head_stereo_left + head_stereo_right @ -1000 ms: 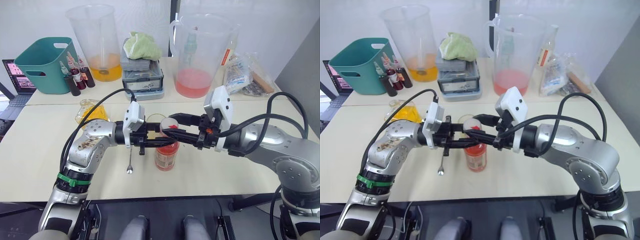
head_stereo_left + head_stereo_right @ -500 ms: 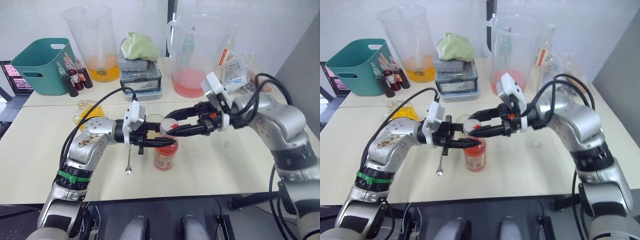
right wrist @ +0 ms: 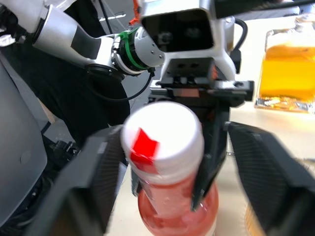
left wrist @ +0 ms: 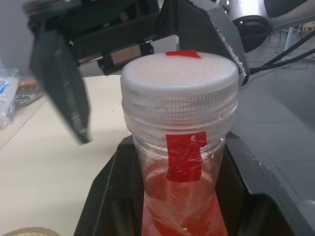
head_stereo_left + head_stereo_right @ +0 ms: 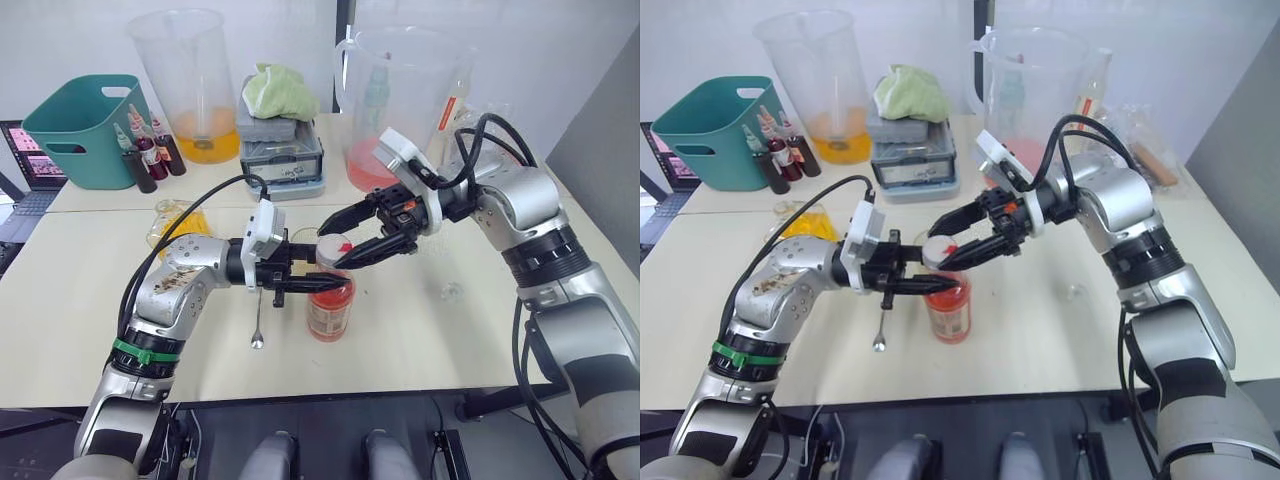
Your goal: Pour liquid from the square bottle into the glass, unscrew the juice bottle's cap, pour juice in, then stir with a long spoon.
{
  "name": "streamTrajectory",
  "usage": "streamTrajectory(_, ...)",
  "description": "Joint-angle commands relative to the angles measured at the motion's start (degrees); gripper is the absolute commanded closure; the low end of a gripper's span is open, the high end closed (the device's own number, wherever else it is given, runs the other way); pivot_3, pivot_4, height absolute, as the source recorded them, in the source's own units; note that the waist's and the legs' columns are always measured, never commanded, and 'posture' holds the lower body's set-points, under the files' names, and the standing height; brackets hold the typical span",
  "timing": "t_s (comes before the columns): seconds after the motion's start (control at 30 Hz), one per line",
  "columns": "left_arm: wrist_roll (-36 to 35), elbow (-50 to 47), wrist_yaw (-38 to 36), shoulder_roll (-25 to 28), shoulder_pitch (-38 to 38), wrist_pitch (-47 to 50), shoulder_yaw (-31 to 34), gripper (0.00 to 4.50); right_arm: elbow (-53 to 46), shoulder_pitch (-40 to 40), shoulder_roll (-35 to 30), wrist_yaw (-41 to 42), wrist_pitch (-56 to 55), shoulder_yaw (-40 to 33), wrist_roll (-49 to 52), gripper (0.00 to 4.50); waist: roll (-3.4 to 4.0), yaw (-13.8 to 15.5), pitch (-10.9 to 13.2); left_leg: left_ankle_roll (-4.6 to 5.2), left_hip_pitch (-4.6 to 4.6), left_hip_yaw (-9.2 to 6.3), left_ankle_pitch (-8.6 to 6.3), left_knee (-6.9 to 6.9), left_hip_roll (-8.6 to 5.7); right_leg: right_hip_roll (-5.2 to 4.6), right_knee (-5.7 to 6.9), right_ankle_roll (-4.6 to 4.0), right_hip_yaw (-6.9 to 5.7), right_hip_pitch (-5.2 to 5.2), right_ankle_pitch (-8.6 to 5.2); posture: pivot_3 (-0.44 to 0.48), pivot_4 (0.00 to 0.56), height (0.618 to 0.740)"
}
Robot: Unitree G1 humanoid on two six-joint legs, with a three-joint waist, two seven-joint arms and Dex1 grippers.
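Note:
The juice bottle (image 5: 330, 308) stands upright at the middle of the table, with pinkish-red juice (image 4: 184, 216) inside. My left gripper (image 5: 316, 283) is shut on its neck just under the cap (image 5: 333, 250), which is white with a red mark. My right gripper (image 5: 338, 244) reaches in from the right and is open, one finger on each side of the cap with a small gap. The glass (image 5: 303, 240) stands right behind the bottle, mostly hidden. The square bottle (image 5: 180, 222) of yellow-orange liquid sits to the left. The long spoon (image 5: 258, 322) lies on the table under my left forearm.
At the back stand a teal basket (image 5: 85, 130) with small dark bottles, two big clear jugs (image 5: 190, 85) (image 5: 395, 100), and a grey box (image 5: 285, 150) with a green cloth on it. A small clear stopper (image 5: 452, 292) lies on the table at the right.
My right arm has swung up and back, so its gripper now comes at the cap from the upper right. The left gripper and bottle have stayed put.

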Motion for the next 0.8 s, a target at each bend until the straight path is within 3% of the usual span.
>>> streamTrajectory(0.03,0.28,-0.89,-0.64,0.04,-0.15,-0.47,-0.39,3.05,-8.04,1.23,-1.02,-3.15,5.63,-8.09,5.36,0.03,0.00,0.09,0.00,0.00,-0.02,0.00,0.00,0.00,-0.01,-0.01,0.00,0.00,0.00,-0.02,0.00,0.000,0.150,0.740)
streamTrajectory(0.1,0.17,-1.11,-0.66,0.09,0.07,-0.57,-0.46,3.05,-14.74,4.09,-1.16,-7.74,10.91,-13.20,10.40,0.03,0.00,0.21,0.00,0.00,-0.03,-0.02,0.00,0.00,0.00,-0.02,0.00,0.00,-0.01,-0.02,0.00,0.000,0.150,0.740)
streamTrajectory(0.23,0.12,-1.58,-0.16,-0.06,0.43,-0.42,-0.54,3.05,-34.95,14.12,-0.12,-29.62,18.57,-22.88,15.08,0.03,0.00,0.37,0.00,0.01,-0.05,-0.09,-0.01,0.00,-0.02,-0.05,0.01,0.00,-0.04,-0.02,0.00,0.000,0.150,0.740)
streamTrajectory(0.3,0.03,-1.86,0.10,-0.07,0.51,-0.22,-0.50,3.05,-40.74,16.90,0.67,-39.30,21.56,-24.96,14.78,0.03,0.00,0.36,0.00,0.01,-0.06,-0.10,-0.01,0.00,-0.03,-0.06,0.03,0.00,-0.03,-0.02,0.00,0.000,0.150,0.740)
streamTrajectory(0.37,0.00,-1.95,0.16,-0.06,0.54,-0.16,-0.48,3.05,-42.84,17.72,1.10,-43.24,23.11,-25.85,16.03,0.03,0.00,0.27,0.00,-0.01,-0.06,-0.07,0.00,0.00,-0.04,-0.06,0.04,0.00,-0.01,-0.04,0.00,0.000,0.150,0.740)
streamTrajectory(0.5,-0.35,-1.75,0.38,-0.13,0.29,0.50,-0.36,3.05,-58.04,27.57,2.17,-60.20,30.70,-28.56,18.15,0.03,0.00,0.60,0.00,0.00,-0.04,-0.11,0.00,-0.01,-0.03,-0.05,0.07,0.00,-0.05,0.03,0.00,0.000,0.150,0.740)
streamTrajectory(0.8,-0.26,-0.53,-0.58,-0.51,-0.31,0.42,-1.09,3.05,-62.61,30.06,5.04,-74.73,33.41,-27.46,24.31,0.03,0.00,0.25,0.00,0.02,0.02,-0.02,-0.01,-0.01,-0.05,-0.04,0.05,0.00,0.01,0.06,0.00,0.000,0.150,0.740)
